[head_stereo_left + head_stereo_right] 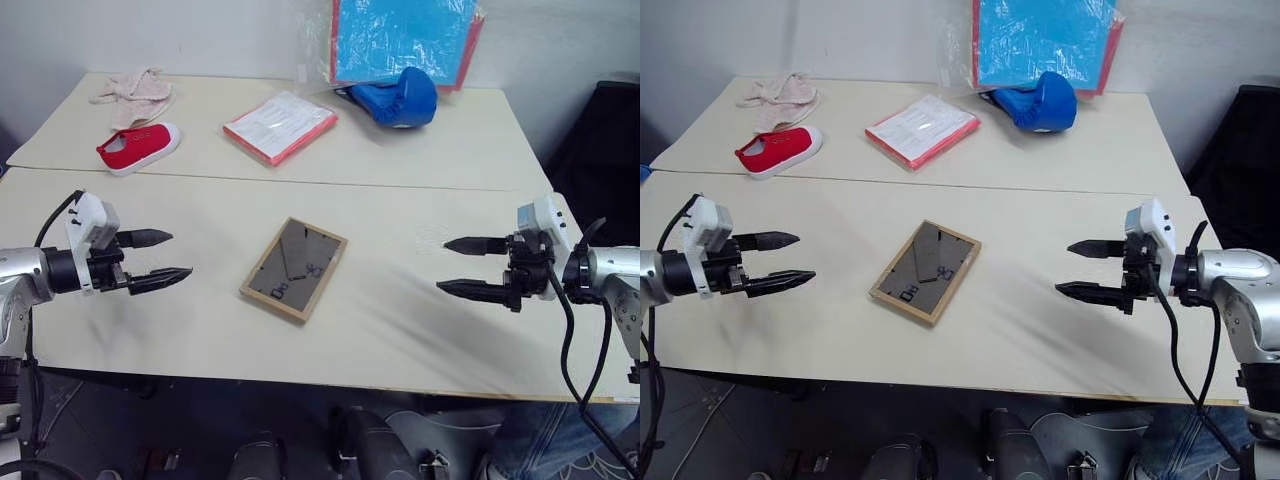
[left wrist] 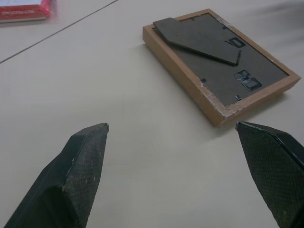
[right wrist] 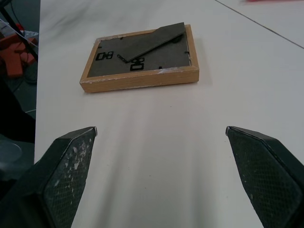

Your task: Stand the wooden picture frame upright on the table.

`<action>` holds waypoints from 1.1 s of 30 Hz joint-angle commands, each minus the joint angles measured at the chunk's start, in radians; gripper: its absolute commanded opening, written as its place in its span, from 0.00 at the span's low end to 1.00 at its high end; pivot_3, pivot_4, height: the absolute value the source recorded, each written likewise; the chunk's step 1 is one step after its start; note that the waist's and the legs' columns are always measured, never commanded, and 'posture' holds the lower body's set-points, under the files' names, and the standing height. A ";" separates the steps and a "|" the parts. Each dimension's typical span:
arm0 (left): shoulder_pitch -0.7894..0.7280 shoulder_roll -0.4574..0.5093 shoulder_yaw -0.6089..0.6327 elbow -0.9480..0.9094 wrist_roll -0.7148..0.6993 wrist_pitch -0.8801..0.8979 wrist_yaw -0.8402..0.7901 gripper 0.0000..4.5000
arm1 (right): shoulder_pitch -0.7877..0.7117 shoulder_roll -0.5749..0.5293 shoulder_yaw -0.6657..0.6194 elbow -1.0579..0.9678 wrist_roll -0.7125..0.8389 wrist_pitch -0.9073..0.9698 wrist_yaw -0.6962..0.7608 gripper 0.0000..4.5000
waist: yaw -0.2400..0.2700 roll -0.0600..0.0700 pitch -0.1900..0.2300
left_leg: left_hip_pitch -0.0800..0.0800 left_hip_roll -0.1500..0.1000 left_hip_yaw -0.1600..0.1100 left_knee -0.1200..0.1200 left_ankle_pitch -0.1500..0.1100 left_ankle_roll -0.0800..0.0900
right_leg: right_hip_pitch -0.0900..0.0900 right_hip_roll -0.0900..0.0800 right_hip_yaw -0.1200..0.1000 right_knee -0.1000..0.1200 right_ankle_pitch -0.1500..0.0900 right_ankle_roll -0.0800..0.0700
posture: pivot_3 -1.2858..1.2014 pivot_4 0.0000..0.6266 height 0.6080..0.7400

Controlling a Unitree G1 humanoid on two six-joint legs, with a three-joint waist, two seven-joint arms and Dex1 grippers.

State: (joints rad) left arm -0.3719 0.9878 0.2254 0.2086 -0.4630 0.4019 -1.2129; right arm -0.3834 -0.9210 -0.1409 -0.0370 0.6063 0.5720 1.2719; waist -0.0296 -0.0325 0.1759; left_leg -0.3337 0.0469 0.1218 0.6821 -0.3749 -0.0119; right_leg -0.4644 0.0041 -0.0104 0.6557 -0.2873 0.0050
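Near the middle of the table (image 1: pixel 400 330), lying face down and turned at a slant to the near edge: the wooden picture frame (image 1: pixel 294 269), showing its dark grey back panel upward, with the prop leg (image 2: pixel 197 39) folded flat against that panel and two small metal hangers sitting beside it. Resting flat on the pale top, touching neither gripper.

Toward the left edge, hovering just above the table and pointing inward at the frame: the left gripper (image 1: pixel 155 258), standing with its two black fingers spread wide and grasping nothing. Toward the right edge, hovering likewise and pointing back across at the frame: the right gripper (image 1: pixel 468 267), also spread wide and grasping nothing. Sitting well apart from the frame on either side, with bare tabletop lying between.

Across the seam, on the farther tabletop: lying near the far left corner, a crumpled beige cloth (image 1: pixel 133 88); sitting just in front of it, a red shoe (image 1: pixel 139 147); lying near the middle of that top, a flat white packet edged in red (image 1: pixel 280 126); resting toward the far right, a blue boxing glove (image 1: pixel 400 97); leaning against the wall behind the glove, a big blue sheet with a red border (image 1: pixel 404 38), wrapped in clear plastic.
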 commanded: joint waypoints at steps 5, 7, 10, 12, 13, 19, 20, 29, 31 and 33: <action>-0.026 -0.013 -0.039 -0.002 0.056 -0.046 0.015 1.00 | 0.017 0.019 -0.018 -0.041 -0.017 -0.025 -0.055 1.00 | -0.001 0.000 0.000 | 0.000 0.000 0.000 0.000 0.000 0.000 | 0.000 0.000 0.000 0.001 0.000 0.000 | 0.52 0.24 1.00; -0.051 -0.027 -0.067 0.029 0.087 -0.088 0.017 1.00 | 0.020 0.030 -0.002 -0.054 -0.033 -0.035 -0.073 1.00 | 0.000 0.000 0.000 | 0.000 0.000 0.000 0.000 0.000 0.000 | 0.000 0.000 0.000 0.001 0.000 0.000 | 0.52 0.24 1.00; -0.116 -0.064 -0.164 0.117 0.197 -0.225 0.009 0.91 | -0.013 0.061 0.071 -0.040 -0.113 -0.095 -0.100 0.91 | 0.001 0.000 0.000 | 0.001 -0.001 0.000 0.001 0.000 0.000 | 0.000 0.000 0.000 0.002 0.000 0.000 | 0.52 0.24 1.00; -0.162 -0.091 -0.219 0.184 0.259 -0.304 0.006 0.80 | -0.035 0.079 0.123 -0.016 -0.172 -0.143 -0.103 0.80 | 0.000 0.000 0.000 | 0.001 -0.001 0.000 0.001 0.001 0.000 | 0.000 0.000 0.000 0.002 0.000 0.000 | 0.52 0.24 1.00; -0.201 -0.116 -0.246 0.227 0.285 -0.333 0.008 0.73 | -0.055 0.095 0.157 0.003 -0.200 -0.158 -0.107 0.71 | 0.000 0.000 0.000 | 0.000 -0.001 0.001 0.001 0.001 0.000 | 0.000 0.000 0.000 0.002 0.000 0.000 | 0.52 0.24 1.00; -0.366 -0.239 -0.333 0.414 0.373 -0.456 0.012 0.29 | -0.168 0.192 0.295 0.118 -0.331 -0.252 -0.111 0.23 | -0.001 0.000 0.000 | -0.001 -0.001 0.002 0.002 0.001 -0.001 | -0.002 0.000 0.000 0.003 0.000 0.000 | 0.52 0.24 1.00; -0.385 -0.266 -0.347 0.426 0.380 -0.466 0.007 0.23 | -0.195 0.222 0.320 0.147 -0.352 -0.269 -0.112 0.16 | -0.001 0.000 0.000 | -0.001 -0.001 0.002 0.002 0.001 -0.001 | -0.002 0.000 0.000 0.003 0.000 0.000 | 0.52 0.24 1.00; -0.277 -0.304 -0.381 0.163 0.291 -0.205 -0.142 0.00 | -0.343 0.422 0.416 0.336 -0.484 -0.346 -0.193 0.00 | -0.021 0.000 0.000 | -0.001 0.000 0.002 0.003 0.002 -0.002 | -0.003 0.000 0.001 0.007 0.000 0.000 | 0.52 0.24 1.00; -0.228 -0.314 -0.374 0.076 0.283 -0.135 -0.100 0.00 | -0.367 0.451 0.420 0.383 -0.519 -0.368 -0.231 0.00 | -0.023 0.000 0.000 | -0.001 0.000 0.002 0.004 0.002 -0.002 | -0.003 0.000 0.000 0.007 0.000 0.000 | 0.52 0.24 1.00; -0.190 -0.320 -0.352 0.011 0.260 -0.052 -0.063 0.00 | -0.378 0.459 0.414 0.406 -0.538 -0.380 -0.248 0.00 | -0.025 0.000 0.000 | -0.001 0.000 0.001 0.005 0.002 -0.002 | -0.003 -0.001 0.001 0.008 0.000 0.000 | 0.52 0.24 1.00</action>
State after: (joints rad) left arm -0.5689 0.6674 -0.1569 0.2890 -0.1656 0.2943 -1.2998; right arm -0.7419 -0.4637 0.2827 0.3689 0.0773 0.2173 1.0404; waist -0.0545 -0.0326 0.1758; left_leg -0.3342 0.0466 0.1230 0.6869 -0.3730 -0.0138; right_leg -0.4669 0.0034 -0.0098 0.6636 -0.2872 0.0051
